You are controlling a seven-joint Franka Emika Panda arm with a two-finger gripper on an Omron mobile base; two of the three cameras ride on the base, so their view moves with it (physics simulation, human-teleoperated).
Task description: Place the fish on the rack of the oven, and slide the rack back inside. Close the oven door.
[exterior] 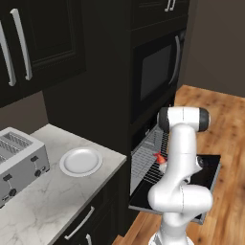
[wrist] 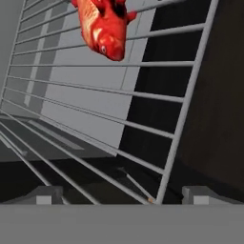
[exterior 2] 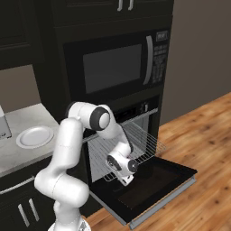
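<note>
Rack [wrist: 183, 97] front bar just ahead of my gripper [wrist: 121, 194], jaws wide, empty; fish [wrist: 102, 26] beyond. Push bar squarely, avoid jolting fish.

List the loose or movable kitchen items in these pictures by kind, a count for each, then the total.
Fish: 1, lying on the rack
Rack: 1, pulled out over the open oven door
Plate: 1, white, on the counter
Toaster: 1, on the counter
Total: 4
</note>
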